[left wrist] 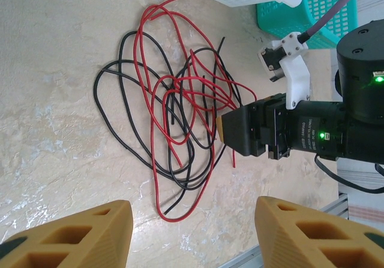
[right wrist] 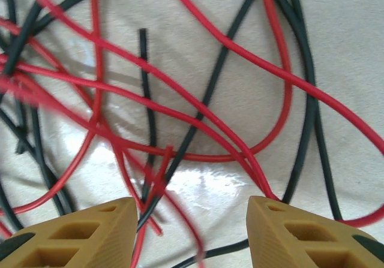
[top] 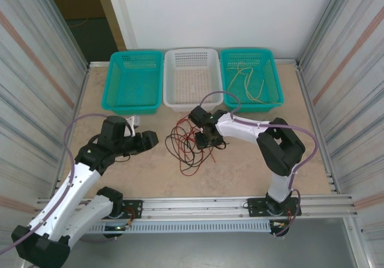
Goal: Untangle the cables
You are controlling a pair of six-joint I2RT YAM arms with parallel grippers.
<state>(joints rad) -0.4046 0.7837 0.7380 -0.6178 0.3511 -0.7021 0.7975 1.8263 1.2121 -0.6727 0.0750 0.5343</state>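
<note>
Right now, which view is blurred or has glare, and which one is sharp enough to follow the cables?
Right wrist view: the red strands at the left are smeared, and a white glare patch sits on the table. Left wrist view: the cables are sharp. Top external view: even light, soft shadows.

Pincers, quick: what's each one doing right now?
Left pincer: open, empty.
Right pincer: open over the cables, gripping nothing.

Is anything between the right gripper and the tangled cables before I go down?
Nothing visible stands in the way. The right gripper hangs directly over the red and black cables, jaws open, with the wires lying uncovered just below its fingertips.
</note>
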